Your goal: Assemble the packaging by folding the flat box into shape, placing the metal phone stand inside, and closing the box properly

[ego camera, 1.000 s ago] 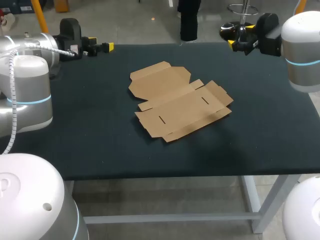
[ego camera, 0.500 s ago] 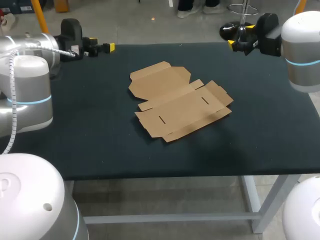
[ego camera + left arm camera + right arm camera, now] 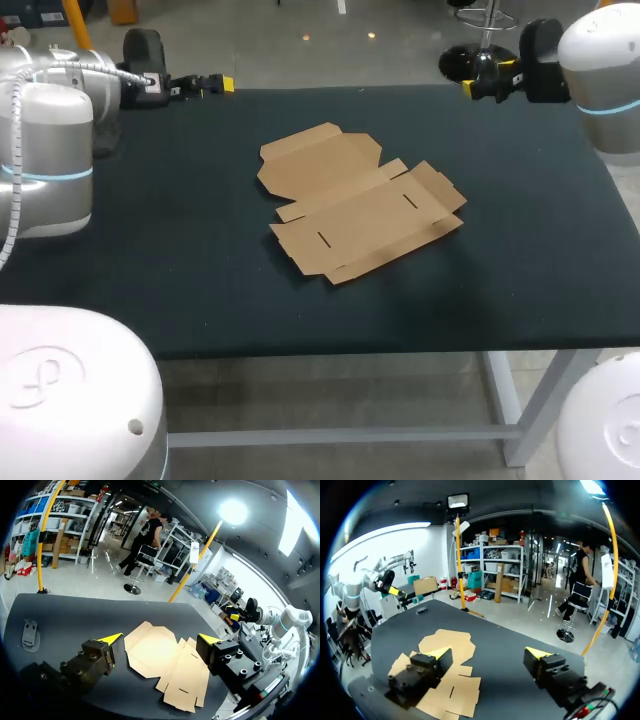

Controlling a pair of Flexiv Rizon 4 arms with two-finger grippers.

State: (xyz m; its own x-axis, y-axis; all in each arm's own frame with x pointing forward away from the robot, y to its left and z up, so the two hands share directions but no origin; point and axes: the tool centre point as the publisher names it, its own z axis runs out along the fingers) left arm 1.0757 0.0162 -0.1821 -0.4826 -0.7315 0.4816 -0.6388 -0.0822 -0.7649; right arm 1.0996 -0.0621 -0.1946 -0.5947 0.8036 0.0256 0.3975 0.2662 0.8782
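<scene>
The flat box (image 3: 360, 205) lay mid-table (image 3: 150, 250), its main panel running from near left to far right, about equally far from the left gripper (image 3: 160, 638) and the right gripper (image 3: 487, 652), both with fingers spread.

The dark table (image 3: 200, 300) bears a flat box (image 3: 360, 205) and a metal stand (image 3: 30, 632).

the bench (image 3: 200, 290) has a matte top, dark and nearly black, covering it from edge to edge, with straight sides and squared corners. under its near edge shows a pale grey metal frame: a leg (image 3: 505, 400) at the near right and a crossbar (image 3: 330, 437) running level below the top. light falls evenly on it, leaving a faint sheen in the wrist views.
</scene>
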